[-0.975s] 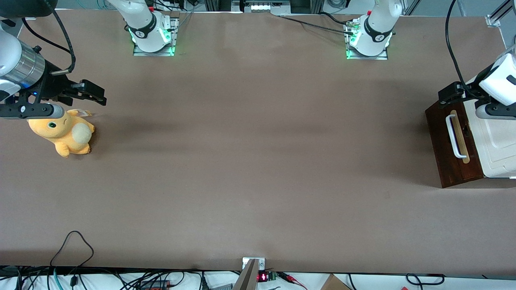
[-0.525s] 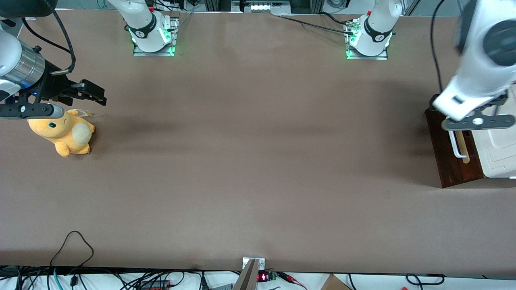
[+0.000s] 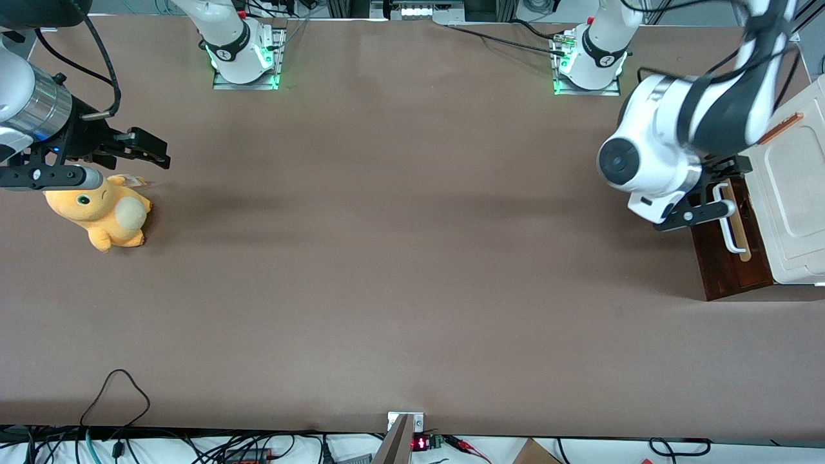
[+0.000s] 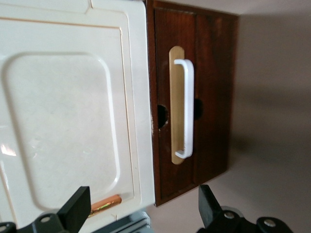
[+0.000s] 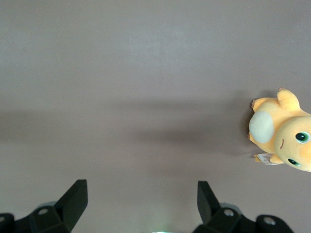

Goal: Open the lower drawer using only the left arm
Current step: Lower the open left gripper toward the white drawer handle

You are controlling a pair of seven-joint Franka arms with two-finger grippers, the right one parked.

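1. plush (image 3: 103, 212) lies at the parked arm's end of the table (image 3: 387, 258), well apart from the work; nothing to do with this task.
2. left arm (image 3: 683, 129) is folded low over the working end, its wrist just in front of the cabinet, so the tool faces the drawer front.
3. gripper (image 4: 141, 213) hangs above the cabinet, fingers (image 4: 77, 206) spread wide with nothing between them. it touches nothing yet. in the front view the arm's own body hides most of it.
4. drawer (image 3: 725, 251) is the dark wood block at the working arm's end, under the white top (image 3: 796, 193). its front sits about flush with the cabinet face and no pale inside shows, so i judge it closed.
5. handle (image 4: 184, 109), a white bar on a tan strip, runs along the drawer front. it stands proud of the wood, so there is room for a finger to slip under it.
6. wrist view has the handle right of centre, nearly in line with the right-hand finger, so not yet lined up to straddle the bar.
7. stage: approach only, pull not begun. next likely needs a descent onto the bar, then a close.
8. risk: catching the white top's edge instead, since it lies just beside the handle.
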